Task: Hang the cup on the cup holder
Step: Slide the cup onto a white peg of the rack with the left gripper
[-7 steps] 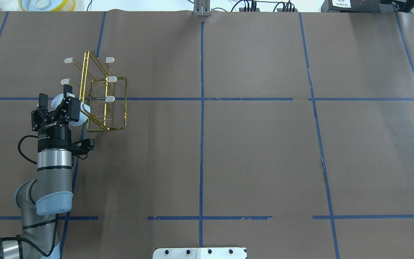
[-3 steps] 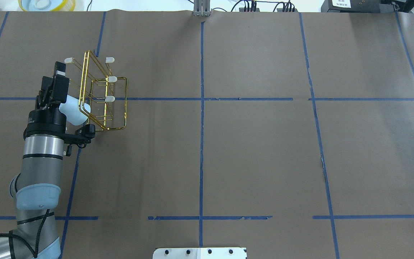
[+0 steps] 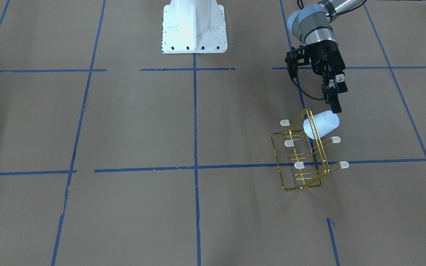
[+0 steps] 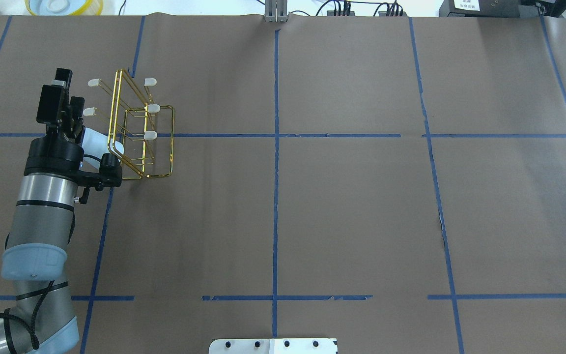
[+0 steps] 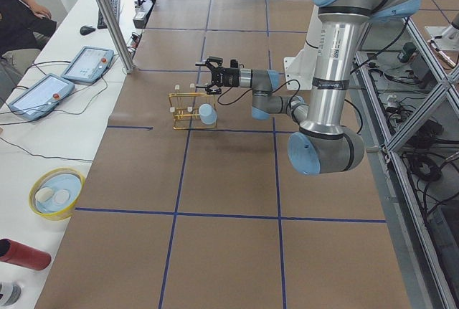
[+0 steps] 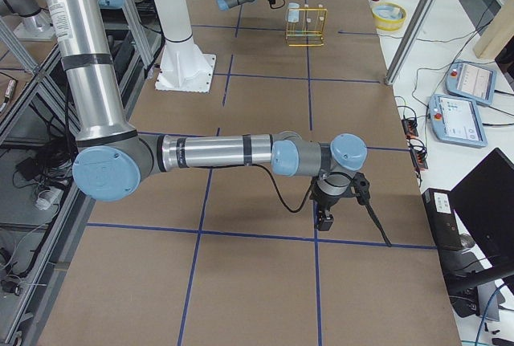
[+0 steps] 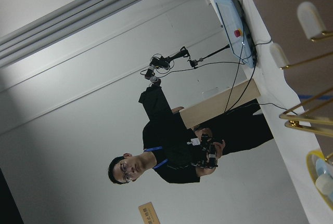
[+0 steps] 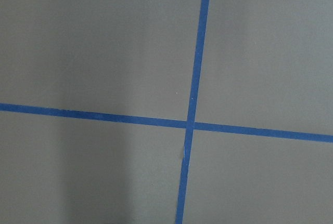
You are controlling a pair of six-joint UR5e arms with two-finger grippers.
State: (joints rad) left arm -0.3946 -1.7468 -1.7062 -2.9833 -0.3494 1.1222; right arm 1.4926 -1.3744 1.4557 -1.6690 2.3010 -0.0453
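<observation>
The pale cup (image 3: pixel 321 125) hangs tilted on a prong at the robot-side end of the gold wire cup holder (image 3: pixel 277 162). In the overhead view the cup (image 4: pixel 97 143) sits at the near left corner of the cup holder (image 4: pixel 172 137). My left gripper (image 3: pixel 335 105) is open and empty, just off the cup's closed end and apart from it. It also shows in the overhead view (image 4: pixel 64 91), left of the prongs. My right gripper (image 6: pixel 323 219) shows only in the exterior right view, low over bare table; I cannot tell whether it is open or shut.
The white robot base plate (image 3: pixel 194 26) stands at the table's near middle. A yellow-rimmed bowl (image 4: pixel 64 6) sits beyond the far left edge. Tablets (image 5: pixel 86 64) lie on the side bench. An operator (image 7: pixel 171 151) stands past the table end.
My left gripper has turned its wrist and drawn up and away from the cup. The cup stays hanging on the cup holder.
</observation>
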